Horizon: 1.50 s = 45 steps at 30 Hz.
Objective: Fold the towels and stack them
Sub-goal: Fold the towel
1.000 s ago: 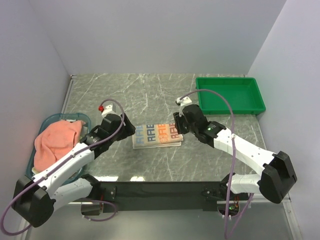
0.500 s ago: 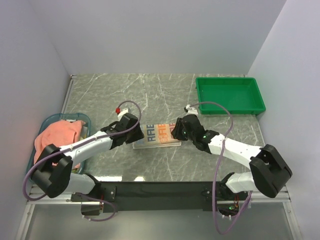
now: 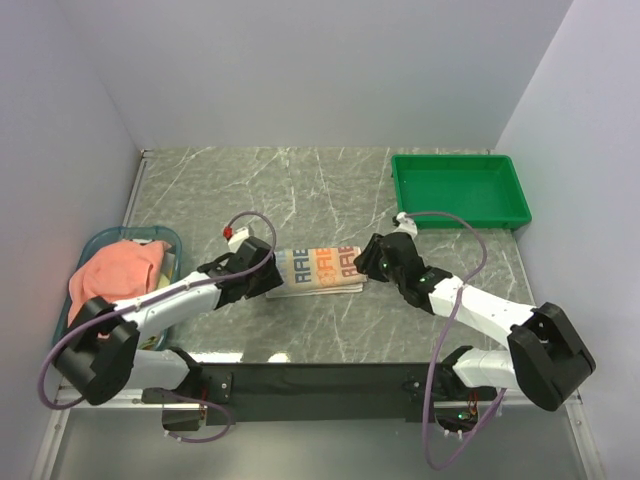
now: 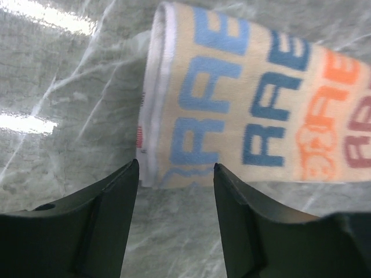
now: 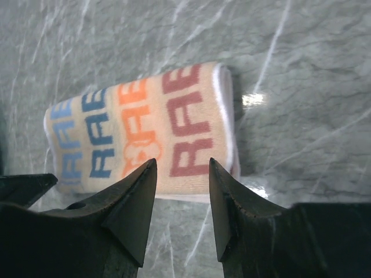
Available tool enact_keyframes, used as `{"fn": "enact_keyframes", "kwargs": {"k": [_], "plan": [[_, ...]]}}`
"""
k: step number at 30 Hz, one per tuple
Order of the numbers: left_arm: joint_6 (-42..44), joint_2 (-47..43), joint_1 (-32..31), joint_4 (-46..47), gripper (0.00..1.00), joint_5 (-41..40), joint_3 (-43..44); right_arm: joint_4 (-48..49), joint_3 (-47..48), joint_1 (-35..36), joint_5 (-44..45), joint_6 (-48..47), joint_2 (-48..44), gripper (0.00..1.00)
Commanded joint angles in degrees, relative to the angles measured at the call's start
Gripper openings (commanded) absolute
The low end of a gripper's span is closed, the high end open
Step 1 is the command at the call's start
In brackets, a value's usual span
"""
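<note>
A cream towel with coloured letters (image 3: 320, 268) lies folded flat on the marble table between the two arms. It shows in the left wrist view (image 4: 255, 110) and the right wrist view (image 5: 145, 127). My left gripper (image 3: 274, 277) is open and empty at the towel's left end, its tips (image 4: 175, 165) just short of the near corner. My right gripper (image 3: 366, 262) is open and empty at the towel's right end, its tips (image 5: 182, 161) over the near edge. A salmon-pink towel (image 3: 110, 285) lies bunched in the blue basket.
The blue basket (image 3: 170, 236) sits at the table's left edge. A green plastic tray (image 3: 460, 190) stands at the back right. Grey walls close the table on three sides.
The left gripper has come down from the towel's upper left to its left end. The right gripper has come down at the towel's right end. The towel lies as before.
</note>
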Motion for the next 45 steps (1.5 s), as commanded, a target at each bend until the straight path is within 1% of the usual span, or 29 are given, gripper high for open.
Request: {"fn": "enact_keyframes", "kwargs": {"k": [1, 4, 5, 7, 8, 10, 11, 14, 16, 17, 19, 20, 22, 23, 24, 29, 33, 35, 38, 41, 43, 44, 45], "plan": [[-0.16, 3.63, -0.32, 1.59, 0.59, -0.13, 0.49, 1.98, -1.96, -1.62, -0.68, 2.39, -0.8, 0.49], [-0.34, 5.75, -0.32, 1.42, 0.54, -0.48, 0.84, 1.81, -1.97, -2.15, -1.65, 2.83, 0.86, 0.49], [-0.25, 6.19, -0.41, 1.42, 0.47, -0.48, 0.85, 1.89, -1.97, -2.33, -2.09, 2.83, 1.22, 0.49], [-0.34, 6.64, -0.41, 1.59, 0.42, -0.4, 0.67, 2.42, -2.23, -2.5, -2.53, 3.27, 2.01, 0.49], [-0.34, 6.55, -0.5, 1.59, 0.36, -0.48, 0.58, 2.94, -2.49, -2.77, -3.23, 3.36, 2.71, 0.5], [-0.42, 5.85, -0.5, 1.85, 0.29, -0.48, 0.15, 3.39, -2.76, -3.03, -3.59, 3.71, 3.59, 0.5], [-0.51, 5.58, -0.58, 1.94, 0.23, -0.48, -0.03, 3.56, -2.76, -3.03, -3.76, 3.62, 3.94, 0.5], [-0.6, 4.88, -0.5, 2.12, 0.16, -0.4, -0.3, 3.56, -2.5, -3.03, -4.29, 3.54, 5.17, 0.49], [-0.51, 4.88, -0.41, 2.12, 0.14, -0.22, -0.21, 3.83, -2.58, -3.03, -4.56, 3.54, 5.44, 0.47], [-0.43, 4.96, -0.5, 2.21, 0.12, -0.22, -0.21, 3.74, -2.58, -2.94, -4.56, 3.45, 5.44, 0.4], [-0.51, 5.05, -0.5, 2.29, 0.1, -0.04, -0.3, 3.39, -2.32, -2.94, -4.29, 3.18, 5.0, 0.32], [-0.51, 5.14, -0.5, 2.21, 0.09, -0.04, -0.3, 3.04, -2.23, -3.03, -4.12, 2.92, 4.82, 0.2], [-0.51, 5.32, -0.5, 2.21, 0.07, 0.13, -0.38, 1.72, -1.79, -3.03, -3.68, 2.66, 3.69, 0.11], [-0.6, 5.32, -0.41, 2.12, 0.06, 0.22, -0.38, 1.28, -1.71, -3.03, -3.59, 2.48, 3.16, 0.03], [-0.69, 5.32, -0.5, 2.12, 0.05, 0.22, -0.47, 0.58, -1.53, -2.94, -3.5, 2.39, 2.72, 0.0], [-1.21, 4.44, -0.41, 1.42, 0.03, -0.57, -0.91, -1.44, -2.58, -3.03, -2.45, 3.09, -0.27, 0.0], [-1.92, 4.61, -0.5, 0.45, 0.02, -0.84, -1.26, -1.89, -5.47, -2.94, -3.15, 4.85, -1.5, 0.0], [-2.18, 4.88, -0.41, 0.62, 0.02, -0.66, -1.53, -1.36, -6.62, -2.94, -3.59, 5.47, -1.42, 0.0], [-2.97, 5.58, -0.41, 0.8, 0.02, -0.04, -1.97, -0.48, -8.12, -2.94, -4.03, 5.91, -0.01, 0.04], [-3.41, 5.49, -0.32, 0.63, 0.03, -0.04, -2.32, 0.22, -9.17, -2.94, -4.99, 6.08, 1.22, 0.05], [-3.59, 5.23, -0.23, 0.36, 0.03, -0.22, -2.32, 0.23, -9.88, -3.03, -4.73, 6.0, 0.96, 0.11], [-3.5, 5.06, -0.32, 0.1, 0.06, -0.22, -2.32, -0.12, -9.88, -3.03, -4.47, 5.65, 0.52, 0.17], [-3.5, 4.62, -0.32, 0.01, 0.07, -0.31, -2.32, -1.0, -9.79, -3.03, -4.21, 5.3, -0.09, 0.18]]}}
